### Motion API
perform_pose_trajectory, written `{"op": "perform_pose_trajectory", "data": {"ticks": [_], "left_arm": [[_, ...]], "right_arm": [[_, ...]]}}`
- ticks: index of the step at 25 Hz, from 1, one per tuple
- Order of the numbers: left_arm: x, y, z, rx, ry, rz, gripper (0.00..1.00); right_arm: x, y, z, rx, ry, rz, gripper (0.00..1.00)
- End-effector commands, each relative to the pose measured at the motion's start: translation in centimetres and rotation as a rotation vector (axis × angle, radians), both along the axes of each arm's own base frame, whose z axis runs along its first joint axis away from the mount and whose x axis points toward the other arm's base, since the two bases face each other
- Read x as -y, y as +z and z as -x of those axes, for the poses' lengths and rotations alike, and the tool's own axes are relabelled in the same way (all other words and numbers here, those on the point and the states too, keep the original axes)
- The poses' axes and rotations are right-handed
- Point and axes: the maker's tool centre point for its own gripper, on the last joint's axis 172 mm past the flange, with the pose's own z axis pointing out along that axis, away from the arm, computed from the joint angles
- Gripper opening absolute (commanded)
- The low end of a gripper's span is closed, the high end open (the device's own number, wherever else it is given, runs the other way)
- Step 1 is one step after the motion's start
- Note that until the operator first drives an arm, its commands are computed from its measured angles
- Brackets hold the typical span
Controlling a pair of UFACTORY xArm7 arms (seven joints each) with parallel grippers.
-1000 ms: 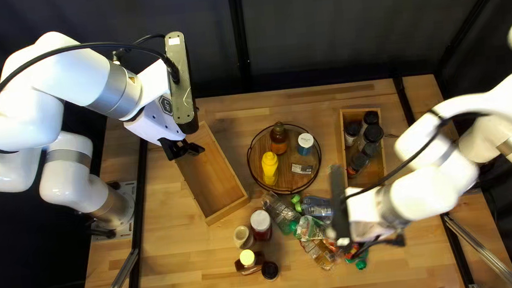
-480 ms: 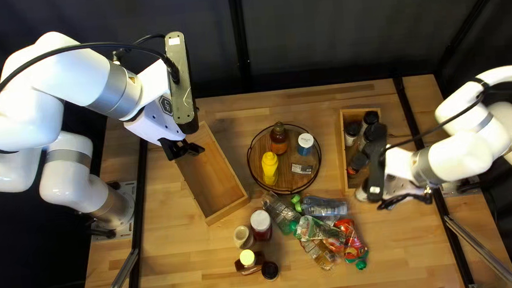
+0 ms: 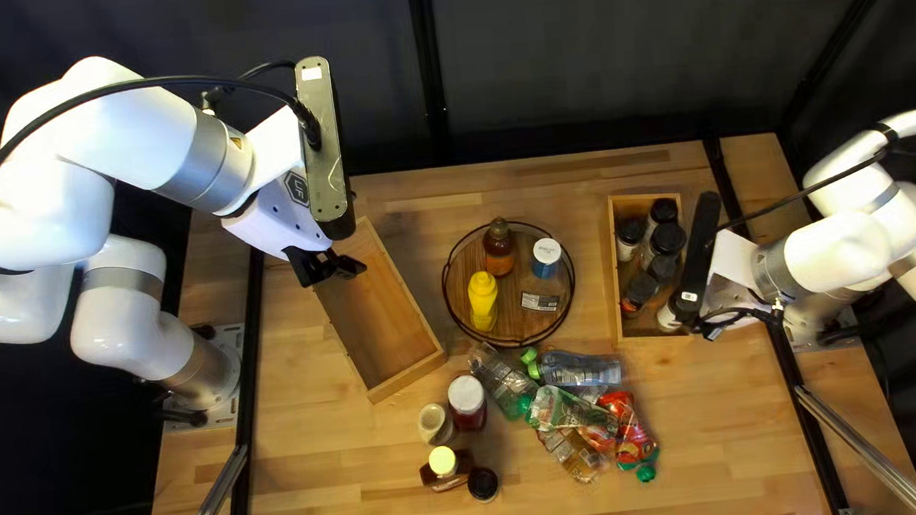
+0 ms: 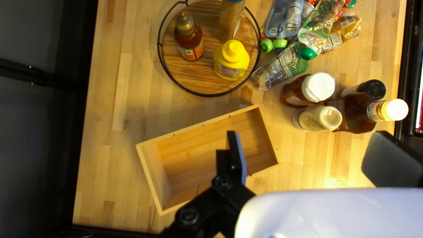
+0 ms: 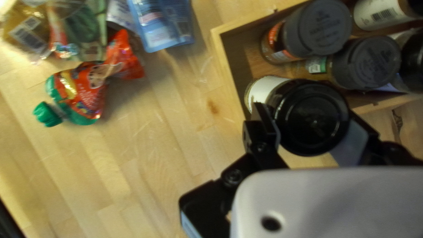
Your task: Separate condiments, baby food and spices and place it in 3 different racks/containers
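My left gripper (image 3: 329,267) hangs over the angled wooden box (image 3: 384,321) at the left; in the left wrist view this gripper (image 4: 304,156) is open and empty. At the near end of the spice box (image 3: 617,277) is my right gripper (image 3: 693,314). The right wrist view has this gripper (image 5: 310,132) shut on a black-lidded jar (image 5: 313,118), beside dark-capped spice bottles (image 5: 324,27) in that box; whether the jar touches its floor cannot be told. The round rack (image 3: 451,302) holds a yellow bottle (image 3: 483,297), a sauce bottle (image 3: 498,245) and a blue-and-white jar (image 3: 545,258).
On the table's near half lie several food pouches (image 3: 577,374). Left of them stand a white-lidded red jar (image 3: 467,398), a cream bottle (image 3: 435,423), a yellow-capped brown bottle (image 3: 444,463) and a black-lidded jar (image 3: 482,484).
From above the pouches, my right gripper has moved right and toward the far side, carrying the black-lidded jar to the spice box. The pouches are uncovered now. My left arm has stayed still.
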Motion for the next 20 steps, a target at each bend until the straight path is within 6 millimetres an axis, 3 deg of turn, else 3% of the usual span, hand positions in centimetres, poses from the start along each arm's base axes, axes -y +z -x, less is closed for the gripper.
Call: {"op": "perform_pose_trajectory", "data": {"ticks": [1, 12, 13, 14, 15, 16, 18, 20], "left_arm": [[0.0, 0.0, 0.0, 0.0, 0.0, 0.0, 1.0], [0.0, 0.0, 0.0, 0.0, 0.0, 0.0, 1.0], [0.0, 0.0, 0.0, 0.0, 0.0, 0.0, 1.0], [0.0, 0.0, 0.0, 0.0, 0.0, 0.0, 1.0], [0.0, 0.0, 0.0, 0.0, 0.0, 0.0, 1.0], [0.0, 0.0, 0.0, 0.0, 0.0, 0.0, 1.0], [0.0, 0.0, 0.0, 0.0, 0.0, 0.0, 1.0], [0.0, 0.0, 0.0, 0.0, 0.0, 0.0, 1.0]], "right_arm": [[0.7, -0.9, -0.4, -0.006, -0.006, -0.002, 0.0], [1.6, -2.9, -1.3, -0.019, -0.019, -0.022, 0.03], [1.6, -2.8, -1.5, -0.021, -0.02, -0.023, 0.09], [1.5, -2.7, -1.5, -0.021, -0.021, -0.022, 0.33], [1.3, -2.4, -1.6, -0.022, -0.021, -0.02, 0.39], [1.1, -2.2, -1.7, -0.022, -0.02, -0.019, 0.65], [0.4, -1.5, -1.9, -0.024, -0.014, -0.015, 0.95], [-0.3, -0.6, -2.3, -0.025, -0.004, -0.012, 1.0]]}}
